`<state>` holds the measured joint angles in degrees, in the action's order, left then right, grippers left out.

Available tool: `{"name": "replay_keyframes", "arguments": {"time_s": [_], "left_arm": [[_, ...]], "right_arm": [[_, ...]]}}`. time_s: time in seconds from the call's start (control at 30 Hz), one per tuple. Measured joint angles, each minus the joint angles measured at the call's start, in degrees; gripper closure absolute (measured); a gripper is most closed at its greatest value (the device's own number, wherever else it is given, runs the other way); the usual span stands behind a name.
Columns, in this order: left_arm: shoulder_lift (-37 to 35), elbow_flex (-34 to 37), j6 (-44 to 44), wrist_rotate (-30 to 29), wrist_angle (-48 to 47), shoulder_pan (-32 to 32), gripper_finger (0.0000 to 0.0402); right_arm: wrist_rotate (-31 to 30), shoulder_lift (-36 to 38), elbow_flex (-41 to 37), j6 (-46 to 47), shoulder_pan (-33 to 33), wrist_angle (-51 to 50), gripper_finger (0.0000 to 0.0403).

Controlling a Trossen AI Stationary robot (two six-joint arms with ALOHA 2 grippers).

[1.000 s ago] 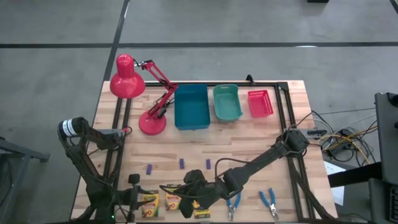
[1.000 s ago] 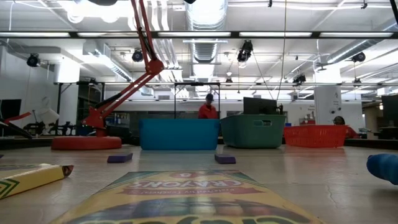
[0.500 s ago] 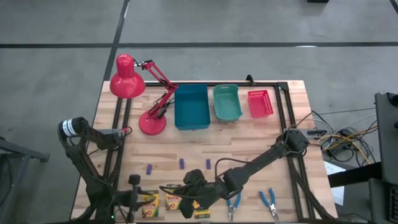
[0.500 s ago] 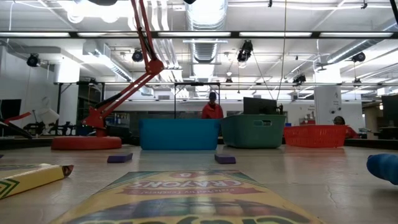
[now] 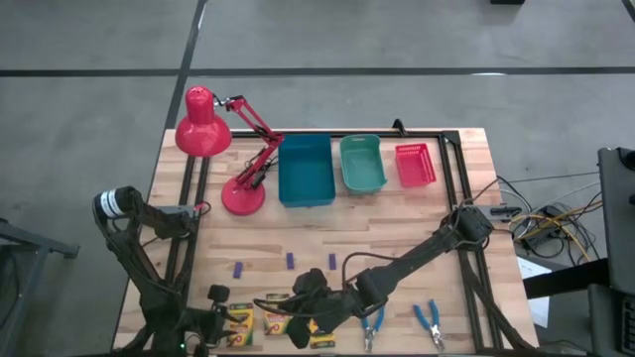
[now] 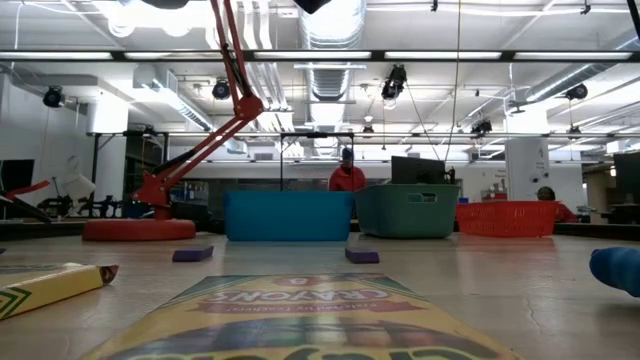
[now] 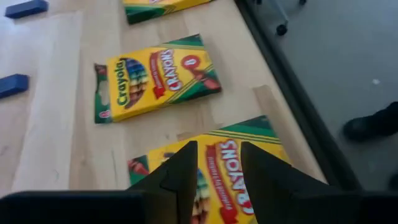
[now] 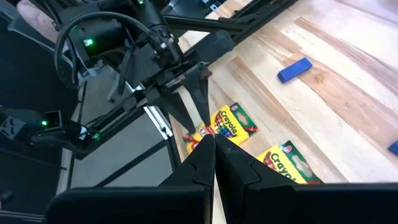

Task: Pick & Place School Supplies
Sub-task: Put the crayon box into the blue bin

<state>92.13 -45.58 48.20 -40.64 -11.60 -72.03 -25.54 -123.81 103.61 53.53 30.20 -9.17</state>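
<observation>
Yellow crayon box (image 7: pixel 217 171) under left gripper's (image 7: pixel 214 168) parted fingers.

I see three yellow-and-green crayon boxes lying flat in a row along the near edge of the table. The left crayon box (image 5: pixel 238 324) sits nearest the table's left corner, printed face up. The middle crayon box (image 5: pixel 275 320) lies just beside it, also face up. The right crayon box (image 5: pixel 319 338) is largely covered; only part shows. Three purple blocks lie flat farther in, well apart from one another: the left block (image 5: pixel 238 269), the middle block (image 5: pixel 290 260) and the right block (image 5: pixel 331 261). Two blue-handled metal tools lie near the right end of that edge: the inner tool (image 5: pixel 372 325) and the outer tool (image 5: pixel 430 321), apart, handles pointing inward.
</observation>
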Motion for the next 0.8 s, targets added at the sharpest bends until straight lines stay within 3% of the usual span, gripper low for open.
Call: {"name": "replay_keyframes", "arguments": {"time_s": [0.17,0.4,0.63,0.8], "left_arm": [[1.2,0.5,0.1,0.6,0.0,1.8,0.0274],[3.4,0.6,0.3,9.3,0.2,4.6,0.0274],[4.7,0.6,4.4,9.5,-0.9,5.1,0.0274],[5.5,0.8,9.0,9.6,-9.5,6.8,0.0274]], "right_arm": [[0.0,0.0,0.0,0.0,0.0,-0.4,0.0394],[0.0,0.0,0.0,0.0,0.0,-1.0,0.0394],[0.0,0.0,0.0,-0.1,0.0,-1.1,0.0394],[0.0,0.0,0.0,-0.2,0.0,-1.2,0.0394]]}}
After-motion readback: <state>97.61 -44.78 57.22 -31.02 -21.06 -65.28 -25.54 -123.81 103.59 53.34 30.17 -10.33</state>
